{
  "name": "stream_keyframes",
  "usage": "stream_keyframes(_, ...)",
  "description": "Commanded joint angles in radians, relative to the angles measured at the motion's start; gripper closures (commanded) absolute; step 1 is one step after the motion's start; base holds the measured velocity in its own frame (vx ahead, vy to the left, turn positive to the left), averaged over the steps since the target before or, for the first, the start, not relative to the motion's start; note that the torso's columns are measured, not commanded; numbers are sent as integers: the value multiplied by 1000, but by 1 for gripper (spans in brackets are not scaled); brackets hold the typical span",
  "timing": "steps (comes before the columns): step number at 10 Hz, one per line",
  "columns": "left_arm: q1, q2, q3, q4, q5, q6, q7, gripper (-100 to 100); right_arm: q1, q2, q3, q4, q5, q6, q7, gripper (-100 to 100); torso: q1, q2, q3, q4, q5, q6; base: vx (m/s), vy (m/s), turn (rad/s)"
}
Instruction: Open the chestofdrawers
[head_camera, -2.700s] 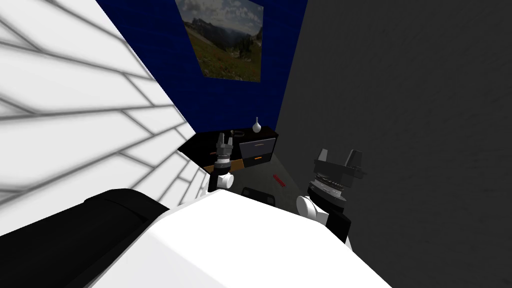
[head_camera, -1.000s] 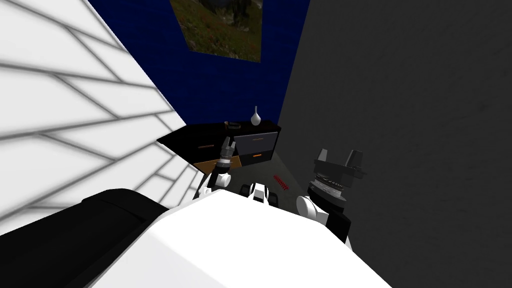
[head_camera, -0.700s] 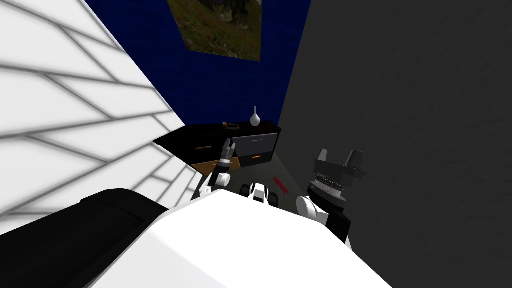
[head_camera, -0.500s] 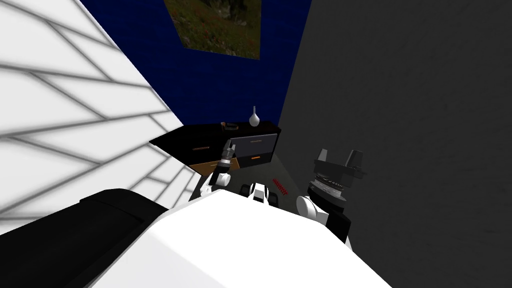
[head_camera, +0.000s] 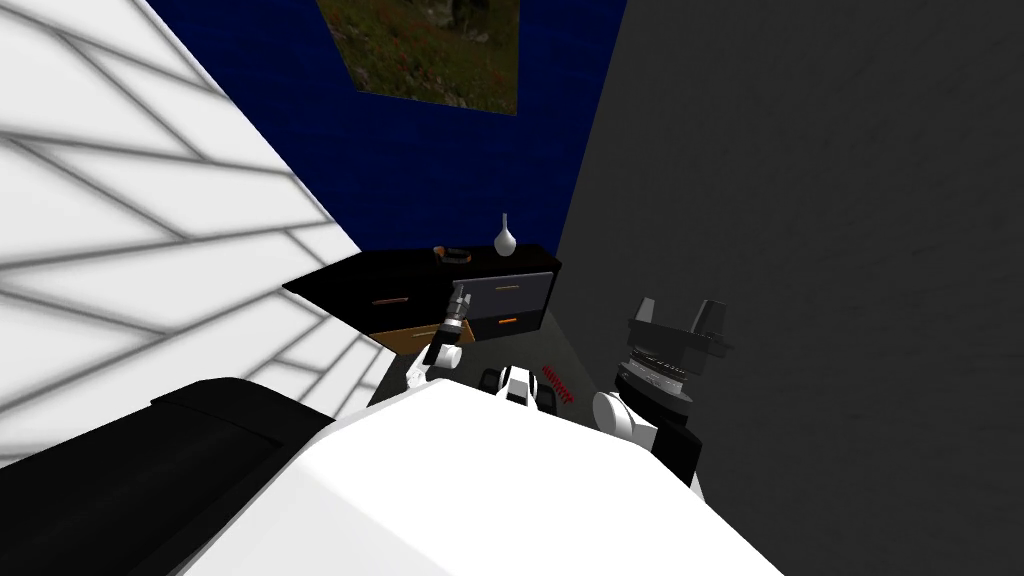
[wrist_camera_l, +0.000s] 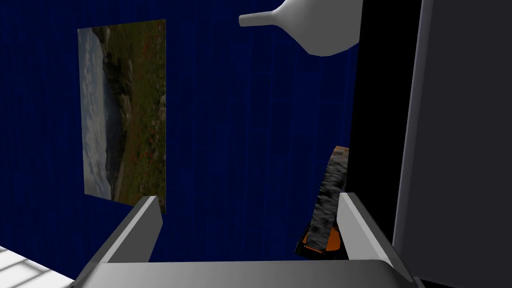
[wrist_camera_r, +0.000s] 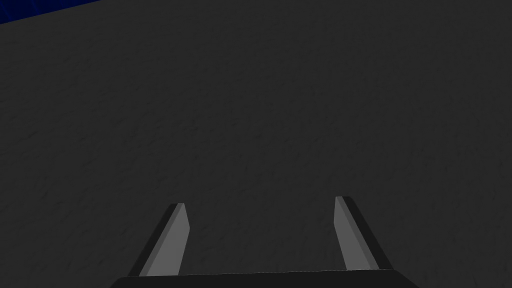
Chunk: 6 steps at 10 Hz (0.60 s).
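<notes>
My left gripper (head_camera: 460, 294) hovers at the black chest of drawers (head_camera: 400, 272), which stands in the corner against the blue wall (head_camera: 450, 170). Its two fingers are spread wide with nothing between them. Seen from the left wrist, one finger (wrist_camera_l: 356, 225) stands just beside the edge of the grey drawer front (wrist_camera_l: 460, 125). A white vase (head_camera: 505, 236) and a dark ring-shaped item (wrist_camera_l: 327, 200) sit on the chest's top. My right gripper (head_camera: 678, 322), held at my right side, is likewise spread and empty.
</notes>
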Motion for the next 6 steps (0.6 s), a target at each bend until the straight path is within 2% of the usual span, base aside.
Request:
stream_keyframes(1, -9, 0, 20, 58, 14, 21, 11, -100, 0, 0, 0, 0, 0, 0, 0, 0, 2, 0, 0, 0, 0, 0, 185, -97, 69)
stream_keyframes(4, -27, 1, 37, 118, 24, 35, 19, -100, 0, 0, 0, 0, 0, 0, 0, 0, 5, 5, 3, 2, 2, 0, 120, -68, 41)
stream_keyframes(6, -48, 1, 57, 186, 37, 51, 29, -100, 0, 0, 0, 0, 0, 0, 0, 0, 2, 0, 0, 0, 1, 0, 177, -84, 75)
